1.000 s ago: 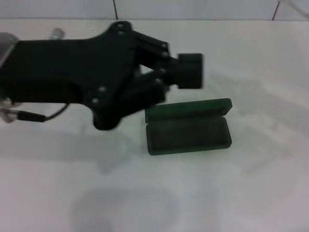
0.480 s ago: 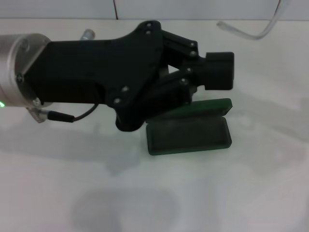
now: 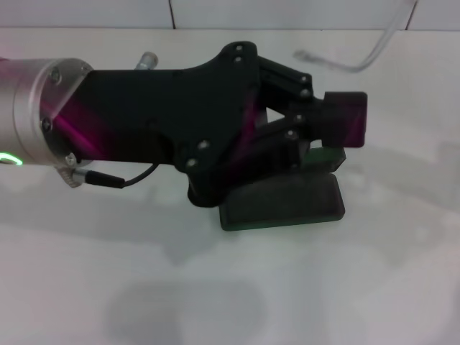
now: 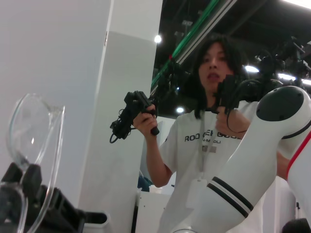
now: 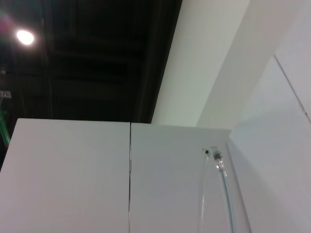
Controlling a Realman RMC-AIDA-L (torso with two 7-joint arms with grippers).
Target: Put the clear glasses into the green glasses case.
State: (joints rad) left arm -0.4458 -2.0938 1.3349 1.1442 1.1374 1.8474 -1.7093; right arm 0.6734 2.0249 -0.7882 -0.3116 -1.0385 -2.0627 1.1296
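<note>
The left gripper point(image 3: 345, 118) is a matte black, angular body with screws and linkages on a brushed silver wrist. It reaches from the left, high above the white, smooth table point(image 3: 287, 287), and covers the left and rear part of the green glasses case point(image 3: 287, 203). The case is open – a dark green rectangle with rounded corners and a dull greyish lining; only a small piece of its lid shows beside the gripper's tip.

Compared with half a second ago the gripper has moved further right and now hides most of the lid.

The clear glasses point(image 4: 31, 145) are thin, colourless, glossy plastic. In the left wrist view one rounded lens stands between the right gripper's black fingers point(image 4: 29, 182), which are pinching the frame. In the head view a clear arm of the glasses curves through the air near the table's far edge – well apart from the case.

The right gripper is seen only in the left wrist view.
</note>
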